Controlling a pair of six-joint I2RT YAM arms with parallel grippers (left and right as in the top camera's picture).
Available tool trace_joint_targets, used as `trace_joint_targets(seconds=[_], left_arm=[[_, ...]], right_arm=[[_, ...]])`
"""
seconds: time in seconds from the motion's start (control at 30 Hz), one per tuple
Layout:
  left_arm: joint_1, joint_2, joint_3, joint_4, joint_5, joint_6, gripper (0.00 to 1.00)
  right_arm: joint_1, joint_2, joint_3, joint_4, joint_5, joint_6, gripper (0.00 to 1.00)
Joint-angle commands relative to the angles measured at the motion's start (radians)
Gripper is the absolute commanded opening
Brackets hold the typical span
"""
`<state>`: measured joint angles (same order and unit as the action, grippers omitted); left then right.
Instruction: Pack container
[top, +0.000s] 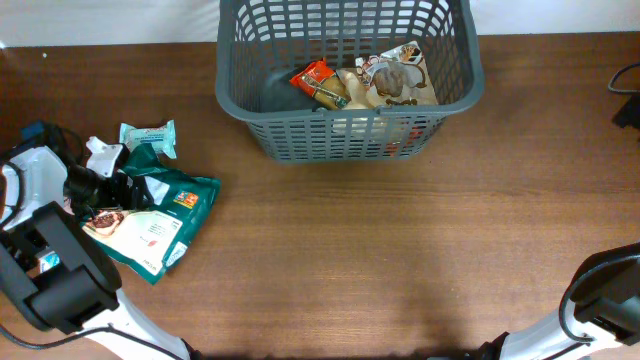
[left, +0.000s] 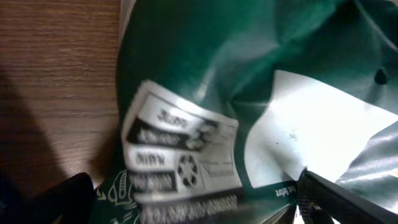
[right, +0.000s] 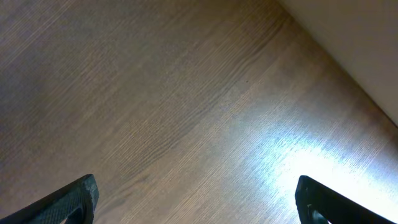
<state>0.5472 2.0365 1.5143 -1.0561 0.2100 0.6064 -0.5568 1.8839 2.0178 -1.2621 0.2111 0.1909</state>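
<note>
Table: a brown wood-grain tabletop (top: 330, 250) is carrying everything.
Container: a large dark grey plastic basket (top: 340, 135) with lattice-slotted sides is sitting at the far middle of the table.
Pouch: a crinkled dark green and white foil pouch (top: 160, 220) is lying at the near left, well apart from the basket.
Left gripper (left: 199, 198): it is hovering close over the green pouch, jaws spread wide, gripping nothing.
Right gripper (right: 199, 205): it is hanging over bare wood, jaws wide, empty.
Basket contents: a red packet (top: 316, 80) and a white-and-brown printed bag (top: 395, 80) are lying inside.
Wrapper: a small pale teal wrapper (top: 150, 133) is lying just beyond the pouch.
</note>
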Motion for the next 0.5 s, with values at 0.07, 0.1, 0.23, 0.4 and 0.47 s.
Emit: trace_joint_targets(seconds=[0.07, 0.1, 0.23, 0.4, 0.47], left_arm=[[-0.002, 0.09, 0.006, -0.003, 0.021, 0.004, 1.0], [-0.002, 0.1, 0.006, -0.003, 0.024, -0.009, 1.0], [-0.002, 0.139, 0.005, -0.006, 0.049, -0.039, 0.22], [-0.002, 0.155, 0.005, -0.015, 0.058, -0.064, 0.02], [-0.002, 0.155, 0.005, -0.017, 0.058, -0.064, 0.02]], right_arm=[[0.001, -0.012, -0.002, 0.003, -0.002, 0.008, 0.99], [0.001, -0.012, -0.002, 0.003, -0.002, 0.008, 0.99], [0.001, -0.012, -0.002, 0.003, -0.002, 0.008, 0.99], [0.001, -0.012, -0.002, 0.003, -0.002, 0.008, 0.99], [0.001, -0.012, -0.002, 0.003, -0.002, 0.008, 0.99]])
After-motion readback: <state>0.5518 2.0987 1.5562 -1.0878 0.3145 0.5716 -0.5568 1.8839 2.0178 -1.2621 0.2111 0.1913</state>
